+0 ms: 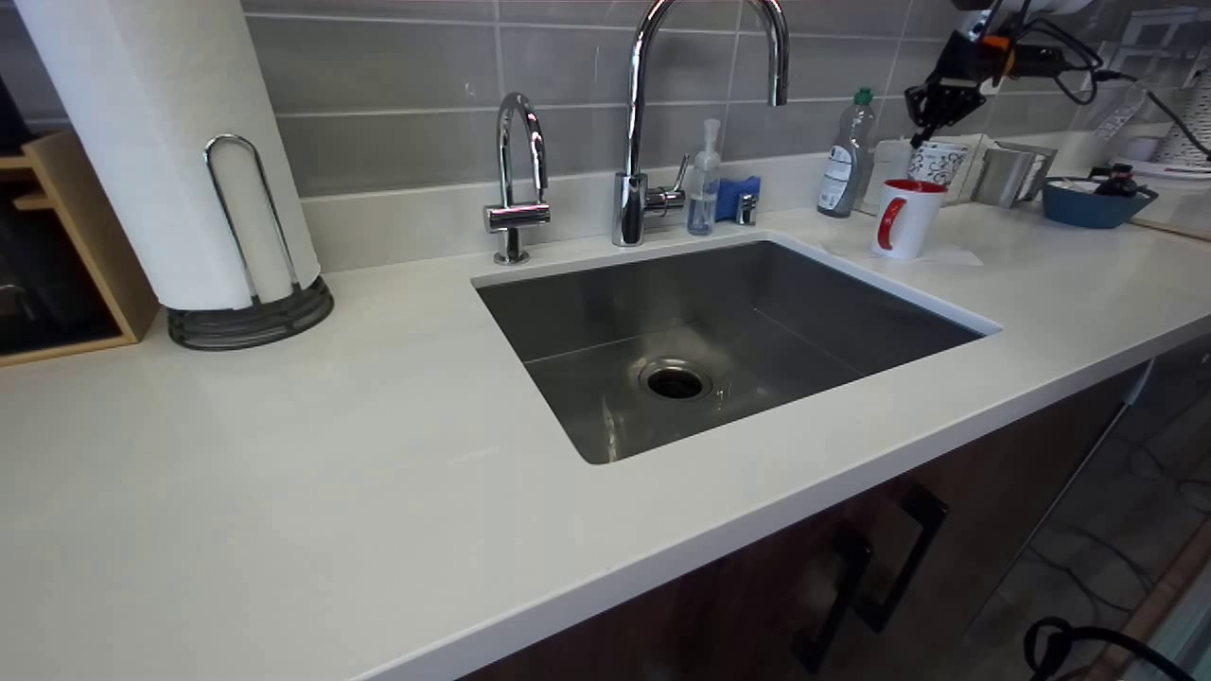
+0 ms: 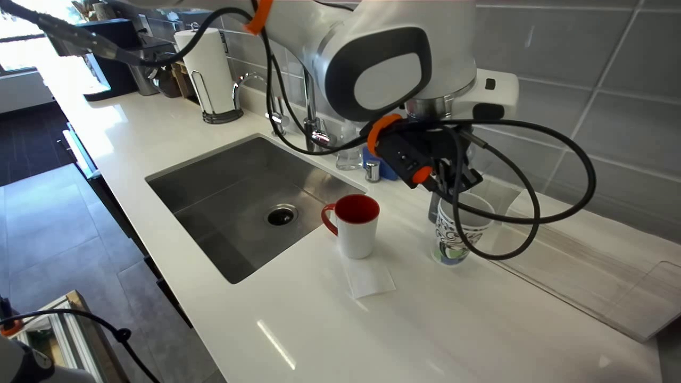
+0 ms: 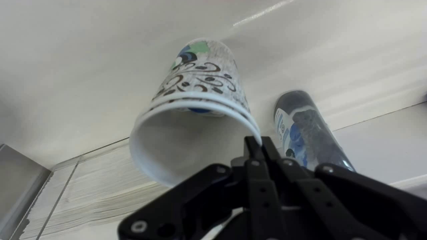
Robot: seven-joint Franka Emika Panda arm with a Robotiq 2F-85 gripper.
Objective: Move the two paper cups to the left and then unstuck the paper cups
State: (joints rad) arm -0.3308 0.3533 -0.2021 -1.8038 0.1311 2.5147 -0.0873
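Note:
The two paper cups [image 3: 203,75] are nested, white with brown swirls and a green and blue patch. Two rims show close together in the wrist view. In an exterior view the cups [image 2: 451,242] look upright at the back of the counter; whether they touch it I cannot tell. In an exterior view the cups [image 1: 938,163] are partly behind the mug. My gripper [image 3: 261,141] is shut on the cup rim, one finger inside and one outside. Whether both rims are pinched I cannot tell. The gripper also shows in an exterior view [image 1: 920,140].
A red-and-white mug [image 2: 359,234] stands on a napkin [image 2: 370,279] beside the sink [image 2: 239,191]. A dish soap bottle [image 3: 303,130] stands close to the cups. A clear plastic tray [image 2: 585,303], a blue bowl [image 1: 1093,203] and a metal container [image 1: 1003,177] are nearby. Arm cables loop before the cups.

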